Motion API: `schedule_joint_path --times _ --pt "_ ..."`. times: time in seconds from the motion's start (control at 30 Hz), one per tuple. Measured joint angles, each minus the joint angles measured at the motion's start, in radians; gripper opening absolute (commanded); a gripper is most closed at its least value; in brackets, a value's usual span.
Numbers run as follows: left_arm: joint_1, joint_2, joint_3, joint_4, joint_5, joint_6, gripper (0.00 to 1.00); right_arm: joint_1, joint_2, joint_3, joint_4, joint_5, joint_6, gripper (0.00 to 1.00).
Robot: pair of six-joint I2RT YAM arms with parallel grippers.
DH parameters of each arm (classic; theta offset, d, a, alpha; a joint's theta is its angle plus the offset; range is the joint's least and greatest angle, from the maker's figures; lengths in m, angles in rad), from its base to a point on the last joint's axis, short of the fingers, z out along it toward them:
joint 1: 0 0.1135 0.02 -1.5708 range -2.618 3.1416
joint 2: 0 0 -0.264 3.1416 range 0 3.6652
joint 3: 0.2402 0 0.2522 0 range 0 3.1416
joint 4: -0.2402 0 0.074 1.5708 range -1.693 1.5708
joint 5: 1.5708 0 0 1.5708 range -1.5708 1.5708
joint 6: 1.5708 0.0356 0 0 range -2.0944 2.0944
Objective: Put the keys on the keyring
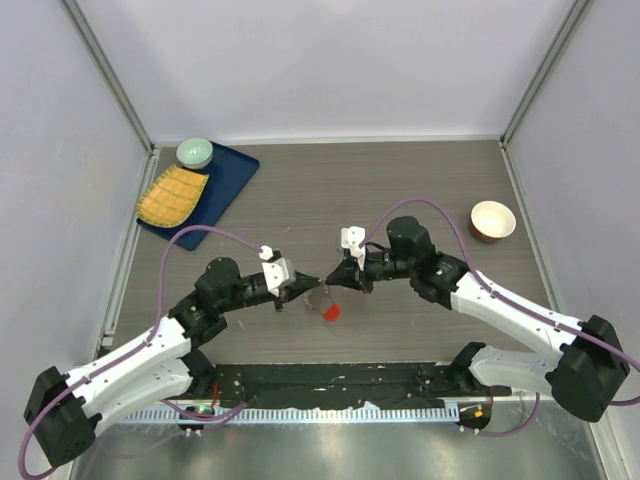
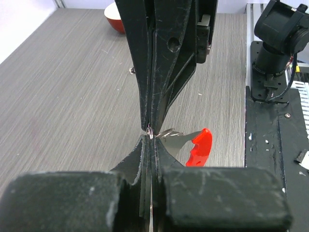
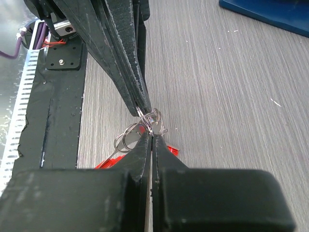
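My two grippers meet tip to tip high above the middle of the table. The left gripper [image 1: 316, 282] [image 2: 148, 136] is shut on a thin wire ring of the keyring [image 2: 150, 131] [image 3: 153, 119]. From the opposite side, the right gripper [image 1: 330, 285] [image 3: 152, 135] is shut on the same small cluster of silver rings. A key with a red head [image 2: 200, 146] [image 1: 331, 312] hangs from the rings to one side, its silver blade pointing toward the pinch. More red shows under the rings in the right wrist view. The plain silver key cannot be made out among the rings.
A blue tray [image 1: 232, 178] at the back left holds a green bowl [image 1: 195, 152] and a yellow woven mat [image 1: 172, 196]. An orange bowl [image 1: 493, 220] [image 2: 115, 18] stands at the right. A black mat [image 1: 330, 380] runs along the near edge by the arm bases.
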Motion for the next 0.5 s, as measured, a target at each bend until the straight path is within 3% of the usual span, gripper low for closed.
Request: schedule_joint_path --times 0.5 --pt "-0.006 0.017 -0.034 0.122 -0.005 -0.003 0.0 -0.002 0.069 0.002 0.048 -0.068 0.045 0.01"
